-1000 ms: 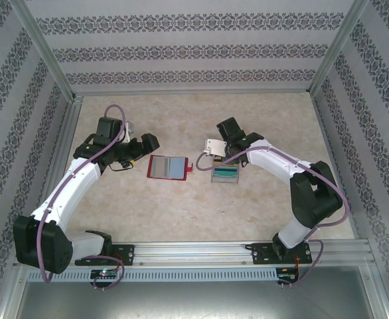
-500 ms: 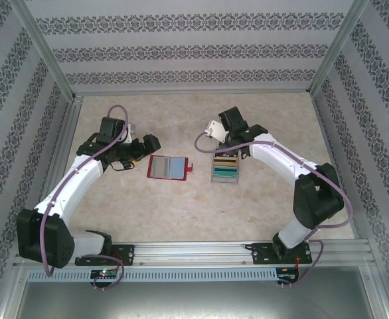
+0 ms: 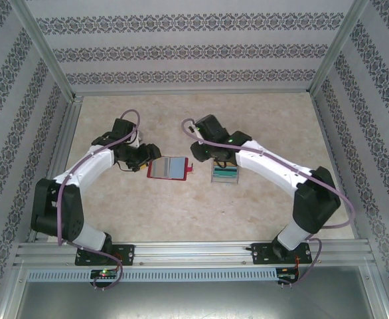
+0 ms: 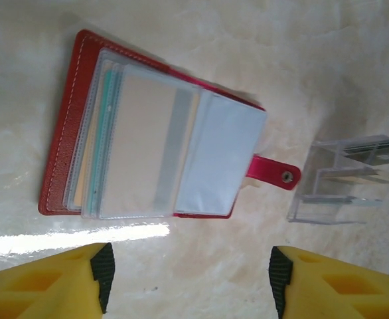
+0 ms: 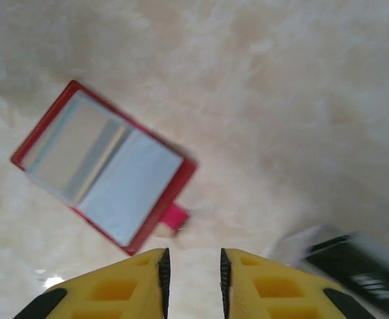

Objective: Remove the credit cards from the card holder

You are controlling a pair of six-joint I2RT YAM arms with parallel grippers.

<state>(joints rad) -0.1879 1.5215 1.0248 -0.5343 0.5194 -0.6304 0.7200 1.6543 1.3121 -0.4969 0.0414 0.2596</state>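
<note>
Card holder [image 4: 148,153], red, lying open and flat at mid-worktop [image 3: 181,212], closing tab pointing to a clear rack [image 4: 340,179] near it. We note one beige, grey-striped credit card [image 4: 141,143] in the top see-through sleeve and a teal edge beneath it. Left end effector [image 4: 188,279] sits at the holder's left edge, fingers wide apart and empty; right end effector [image 5: 191,276] sits over holder and rack, fingers at a narrow gap, nothing between.

- A lab-style robot test cell around a marble-look table [image 3: 261,119].
- Aluminium posts [image 3: 43,50] rise at its far corners.
- Patterned panels [image 3: 194,46] wall three sides.
- Slotted rail [image 3: 194,251] at its near edge.
</note>
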